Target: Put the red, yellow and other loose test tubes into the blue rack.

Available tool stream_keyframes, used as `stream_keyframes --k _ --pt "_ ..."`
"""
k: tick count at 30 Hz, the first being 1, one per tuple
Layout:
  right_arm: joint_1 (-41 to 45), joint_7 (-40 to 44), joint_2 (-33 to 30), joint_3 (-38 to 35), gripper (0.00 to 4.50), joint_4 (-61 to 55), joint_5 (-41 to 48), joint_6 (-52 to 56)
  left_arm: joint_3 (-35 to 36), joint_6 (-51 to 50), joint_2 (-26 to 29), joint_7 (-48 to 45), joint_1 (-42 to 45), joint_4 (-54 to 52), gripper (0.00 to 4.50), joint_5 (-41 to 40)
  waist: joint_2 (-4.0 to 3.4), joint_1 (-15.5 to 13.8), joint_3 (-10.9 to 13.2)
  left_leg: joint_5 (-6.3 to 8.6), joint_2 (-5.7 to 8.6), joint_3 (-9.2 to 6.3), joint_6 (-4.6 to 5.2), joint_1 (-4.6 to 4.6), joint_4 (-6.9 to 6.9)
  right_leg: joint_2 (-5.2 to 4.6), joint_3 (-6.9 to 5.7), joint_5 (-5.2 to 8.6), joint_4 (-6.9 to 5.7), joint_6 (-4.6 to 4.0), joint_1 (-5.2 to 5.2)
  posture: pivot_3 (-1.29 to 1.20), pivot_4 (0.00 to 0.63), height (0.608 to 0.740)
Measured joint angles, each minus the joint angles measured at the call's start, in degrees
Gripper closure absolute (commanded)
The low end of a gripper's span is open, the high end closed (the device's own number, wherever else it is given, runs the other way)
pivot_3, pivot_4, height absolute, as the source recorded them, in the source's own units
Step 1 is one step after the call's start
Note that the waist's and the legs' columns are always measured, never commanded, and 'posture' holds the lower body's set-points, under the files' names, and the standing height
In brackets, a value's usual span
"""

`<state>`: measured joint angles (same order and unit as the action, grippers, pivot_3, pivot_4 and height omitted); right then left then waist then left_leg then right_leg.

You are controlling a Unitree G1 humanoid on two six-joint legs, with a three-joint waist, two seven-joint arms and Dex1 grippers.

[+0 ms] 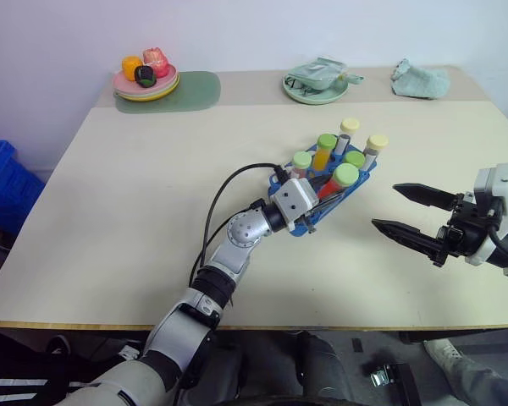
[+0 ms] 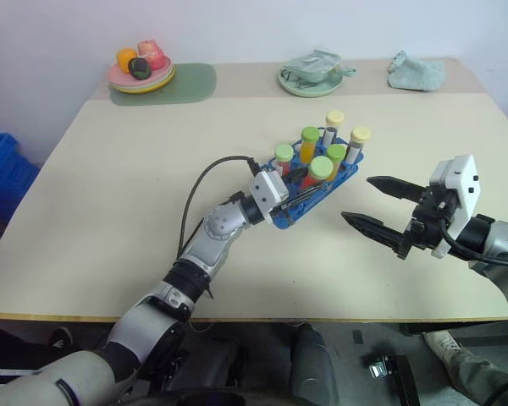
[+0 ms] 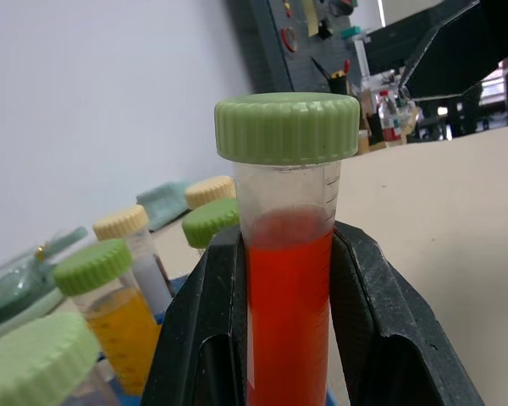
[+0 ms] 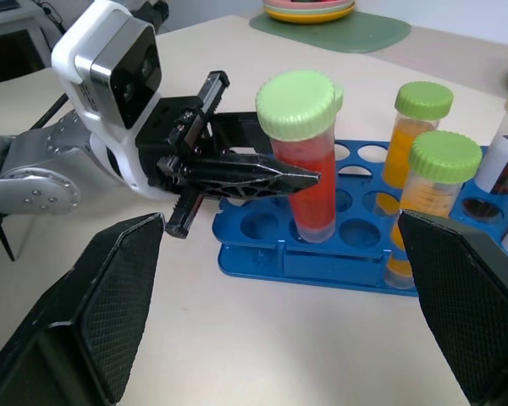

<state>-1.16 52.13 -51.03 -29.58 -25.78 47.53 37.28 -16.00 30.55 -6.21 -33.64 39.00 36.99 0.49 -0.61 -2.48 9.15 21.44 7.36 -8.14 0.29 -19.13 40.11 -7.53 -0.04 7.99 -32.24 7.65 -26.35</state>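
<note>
The blue rack [image 4: 271, 258] lies mid-table with several capped tubes standing in it. Among them are an orange-filled one [image 4: 411, 148], a yellow-filled one with a green cap [image 4: 432, 203] and a labelled one with a pale yellow cap [image 1: 371, 154]. My left gripper [image 1: 326, 188] is shut on the red tube [image 4: 303, 169], just below its pale green cap [image 3: 288, 127]. That tube stands nearly upright, its lower end just above the front row of the rack. My right gripper [image 1: 385, 205] hovers open to the right of the rack with nothing between its fingers.
Along the far edge are a plate of toy fruit [image 1: 146, 80] on a green mat [image 1: 195, 91], a green plate [image 1: 315, 86] and a crumpled cloth [image 1: 420, 81]. A dark blue crate [image 1: 0, 182] stands off the table's left side.
</note>
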Motion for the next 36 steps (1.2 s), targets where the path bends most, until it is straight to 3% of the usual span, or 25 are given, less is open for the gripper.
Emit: stream_keyframes --k 15,36 --pt "0.57 1.09 -0.34 0.0 0.0 0.9 -0.71 -0.52 -0.13 -8.17 0.33 1.55 -4.44 -9.13 3.77 -0.95 0.0 0.03 0.0 0.0 -0.01 0.0 0.01 0.01 0.0 0.01 0.0 0.0 0.0 0.0 0.0 0.0 0.15 0.74" --pt "1.73 1.63 -0.33 0.02 0.0 1.24 -1.71 -0.91 0.05 -14.88 -1.11 2.29 -7.27 -13.32 3.77 -2.94 -0.01 -0.02 -0.01 0.01 -0.01 0.0 0.01 0.0 -0.01 0.01 0.0 0.0 0.01 0.0 0.0 0.0 0.15 0.74"
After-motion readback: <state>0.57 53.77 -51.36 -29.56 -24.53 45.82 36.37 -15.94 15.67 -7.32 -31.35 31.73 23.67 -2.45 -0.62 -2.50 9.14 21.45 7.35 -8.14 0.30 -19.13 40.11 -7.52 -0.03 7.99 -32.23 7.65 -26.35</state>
